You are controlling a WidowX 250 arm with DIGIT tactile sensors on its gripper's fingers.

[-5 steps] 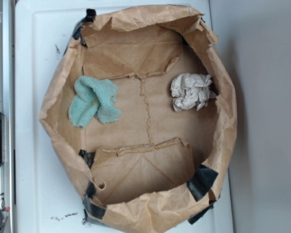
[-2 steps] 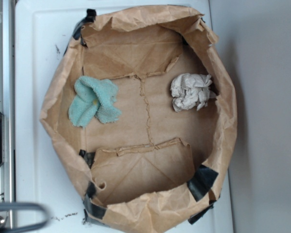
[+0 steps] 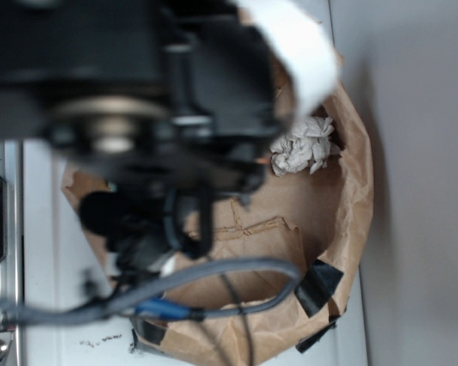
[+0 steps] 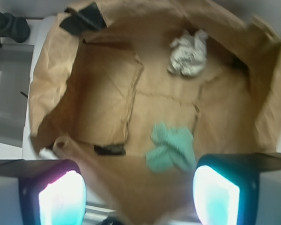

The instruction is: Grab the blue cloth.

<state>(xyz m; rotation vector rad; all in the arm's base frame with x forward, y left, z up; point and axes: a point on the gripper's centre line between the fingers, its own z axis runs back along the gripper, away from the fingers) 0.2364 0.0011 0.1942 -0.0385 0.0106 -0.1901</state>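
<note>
Cloth: blue cloth (image 4: 171, 152) lies crumpled on floor of paper bag (image 4: 51, 75), seen in wrist view only. In exterior view our arm covers that spot, so we can't see it there.
Cloth position: near lower middle of wrist view, between our two fingers but well below/beyond them; nothing touching it.
Gripper: gripper (image 4: 140, 197) spread wide, holding nothing. We see left fingertip (image 4: 61, 199) and right fingertip (image 4: 218, 199) at bottom corners of wrist view, pads glowing pinkish-white and teal.
Gripper vs cloth: apart; fingers hang above bag, over its near wall.
Arm: black arm (image 3: 137, 91) fills upper left & centre of exterior view, blurred. Grey cable (image 3: 214, 274) loops under it across lower bag; a blue bit shows by the cable, too blurred to tell what.
Paper ball: off-white crumpled paper ball (image 3: 301, 145) sits on bag floor by right wall in exterior view; in wrist view it's at top, well apart from cloth.
Bag: brown, opened flat w/ walls folded up, black tape (image 3: 317, 286) at corners, creased flaps on floor.
Surface: bag sits on white table (image 3: 53, 229); grey area (image 3: 420, 191) to the right.
</note>
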